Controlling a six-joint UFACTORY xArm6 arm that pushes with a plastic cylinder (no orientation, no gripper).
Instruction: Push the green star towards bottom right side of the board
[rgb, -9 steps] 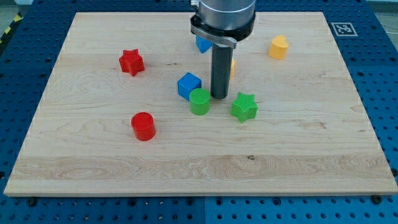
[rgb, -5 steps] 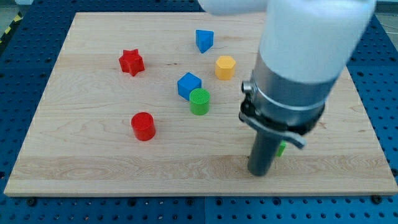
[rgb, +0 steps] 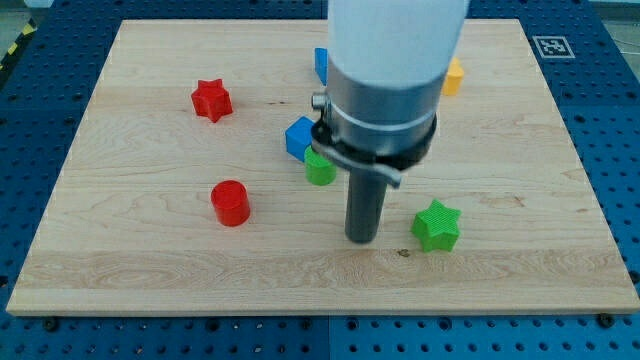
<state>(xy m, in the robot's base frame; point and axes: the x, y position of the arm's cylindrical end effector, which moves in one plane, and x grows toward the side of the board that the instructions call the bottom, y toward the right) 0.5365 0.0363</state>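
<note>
— Camera view: where's my tip (rgb: 361, 240)?
— Down on the board (rgb: 150, 270), bare rod, no pincer to open or close. Green star (rgb: 437, 225) just to its right, apart.
— Risk?
— Off-centre contact; could spin the star sideways or slip past it.

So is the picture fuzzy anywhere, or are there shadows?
In the camera view the blocks look sharp, like the green star and red star; the big pale arm close to the camera looks soft; my tip casts only a faint shadow; lighting is even, no glare.
</note>
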